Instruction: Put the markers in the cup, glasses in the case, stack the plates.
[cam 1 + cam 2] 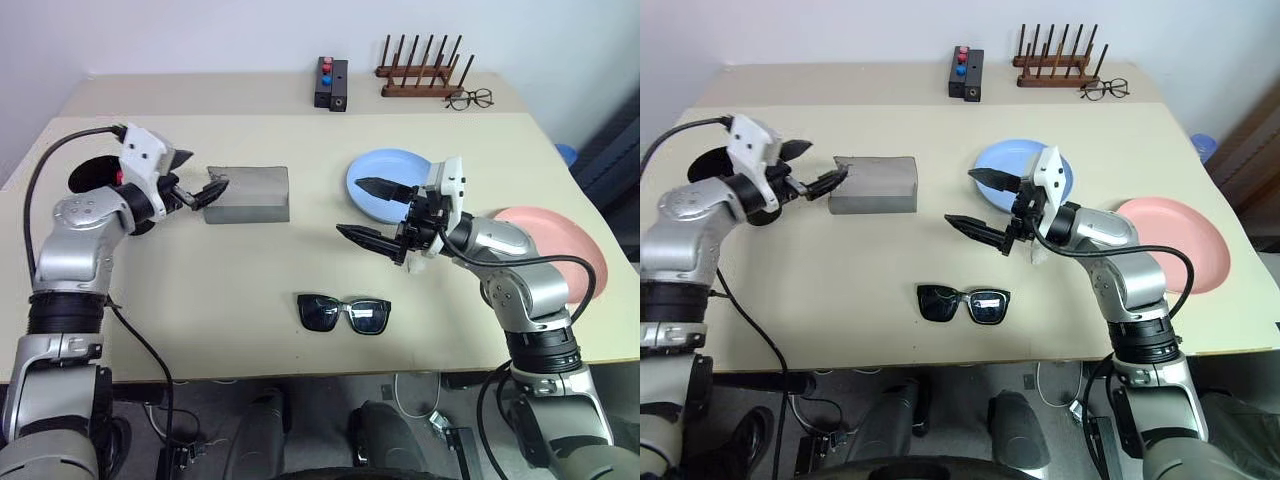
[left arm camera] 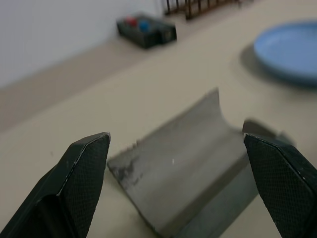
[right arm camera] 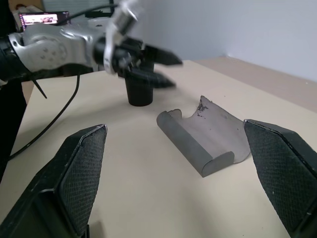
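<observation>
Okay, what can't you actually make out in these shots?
- Cup: in the head views mostly hidden behind the left arm; in the right wrist view the left claw covers its rim, so only a bit of a red marker inside can be seen.
- Case: open or shut, unclear.
- Pink plate: near edge hidden by the right arm.
- Rear glasses: too small for detail.

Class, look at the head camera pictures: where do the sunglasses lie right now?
The sunglasses lie on the table's near middle, in front of the grey case and blue plate, apart from both open grippers.
</observation>
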### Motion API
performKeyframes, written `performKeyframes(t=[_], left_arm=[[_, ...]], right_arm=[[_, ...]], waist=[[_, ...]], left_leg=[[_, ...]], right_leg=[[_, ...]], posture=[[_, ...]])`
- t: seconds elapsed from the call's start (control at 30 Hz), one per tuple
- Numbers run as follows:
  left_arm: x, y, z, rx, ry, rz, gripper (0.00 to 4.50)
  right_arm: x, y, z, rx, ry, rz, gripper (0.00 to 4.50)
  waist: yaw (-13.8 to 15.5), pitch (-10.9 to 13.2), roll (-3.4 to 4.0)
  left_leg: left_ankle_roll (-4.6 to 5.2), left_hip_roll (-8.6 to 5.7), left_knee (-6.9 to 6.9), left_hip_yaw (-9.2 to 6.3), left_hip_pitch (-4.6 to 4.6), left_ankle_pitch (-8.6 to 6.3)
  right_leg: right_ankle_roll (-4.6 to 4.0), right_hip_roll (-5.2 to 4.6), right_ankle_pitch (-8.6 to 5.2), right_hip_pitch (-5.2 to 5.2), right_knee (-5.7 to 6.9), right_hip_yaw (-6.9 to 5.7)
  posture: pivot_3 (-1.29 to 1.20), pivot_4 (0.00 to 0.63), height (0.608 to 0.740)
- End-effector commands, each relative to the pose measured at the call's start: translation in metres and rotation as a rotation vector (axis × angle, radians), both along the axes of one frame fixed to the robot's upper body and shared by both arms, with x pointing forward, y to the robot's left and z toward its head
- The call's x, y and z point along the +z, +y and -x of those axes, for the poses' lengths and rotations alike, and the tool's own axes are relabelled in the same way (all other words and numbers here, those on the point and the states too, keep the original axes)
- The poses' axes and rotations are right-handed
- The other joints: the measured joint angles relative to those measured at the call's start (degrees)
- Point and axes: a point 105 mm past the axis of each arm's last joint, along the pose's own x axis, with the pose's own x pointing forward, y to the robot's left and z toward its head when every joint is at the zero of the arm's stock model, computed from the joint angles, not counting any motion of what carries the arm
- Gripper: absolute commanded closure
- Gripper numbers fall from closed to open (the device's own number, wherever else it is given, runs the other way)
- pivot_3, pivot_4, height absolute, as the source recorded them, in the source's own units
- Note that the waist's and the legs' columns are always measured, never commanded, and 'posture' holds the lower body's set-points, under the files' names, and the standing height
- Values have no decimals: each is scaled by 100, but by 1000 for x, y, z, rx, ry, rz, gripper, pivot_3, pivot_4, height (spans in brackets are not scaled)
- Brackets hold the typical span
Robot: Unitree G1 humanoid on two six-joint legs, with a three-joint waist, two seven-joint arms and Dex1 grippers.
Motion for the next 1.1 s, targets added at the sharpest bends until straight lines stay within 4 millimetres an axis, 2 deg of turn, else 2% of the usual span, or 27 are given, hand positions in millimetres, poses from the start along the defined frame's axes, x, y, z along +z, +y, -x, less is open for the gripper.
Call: performKeyframes(t=[0.03, 0.13, 0.23, 0.47, 0.63, 0.77, 0.87, 1.1], left_arm=[[-9, -15, -11, -60, 60, 21, 45], [-24, -29, -16, -128, 126, 7, 45], [-32, -33, -23, -136, 162, -6, 45], [-32, -40, -24, -222, 225, -26, 45], [-35, -44, -21, -270, 262, -47, 45], [-41, -46, -21, -284, 277, -75, 45], [-47, -46, -19, -296, 309, -86, 869], [-52, -49, -17, -317, 325, -93, 4233]], right_arm=[[10, 0, 4, -7, -57, -14, 0], [11, 0, 5, -12, -62, -14, 0], [11, 0, 5, -20, -65, -13, 0], [9, -5, 7, -32, -63, -5, 0], [6, -15, -1, -77, -30, 10, 0], [3, -10, 1, -68, -18, 8, 0], [3, -6, 2, -63, -22, 6, 0], [4, -7, 2, -67, -29, 6, 0]], waist=[[13, 1, -1], [5, 1, -2], [-4, 1, -2], [-7, 1, -2], [-4, 1, -2], [-3, 1, -2], [-4, 1, -2], [3, 2, -3]], left_leg=[[0, 0, 0, -1, -2, 0], [1, -1, 3, 0, -5, 0], [0, -1, 4, -1, -5, 1], [0, -2, 3, 0, -8, 1], [0, -2, 5, 1, -7, 1], [0, -2, 5, 0, -8, 1], [0, -2, 5, 0, -8, 1], [1, -2, 8, -1, -6, 2]], right_leg=[[0, 1, 0, -1, 0, -1], [0, 0, 0, -2, 0, -1], [0, 3, 0, -3, 1, -2], [0, 3, 0, -7, 1, -2], [1, 3, 0, -6, 2, -2], [0, 3, 0, -6, 3, -2], [1, 3, 0, -6, 3, -2], [1, 3, 0, -4, 7, -2]], posture=[[0, 150, 740], [0, 150, 740], [0, 150, 740], [0, 150, 740], [0, 150, 740], [0, 150, 740], [0, 150, 740], [0, 150, 740]])
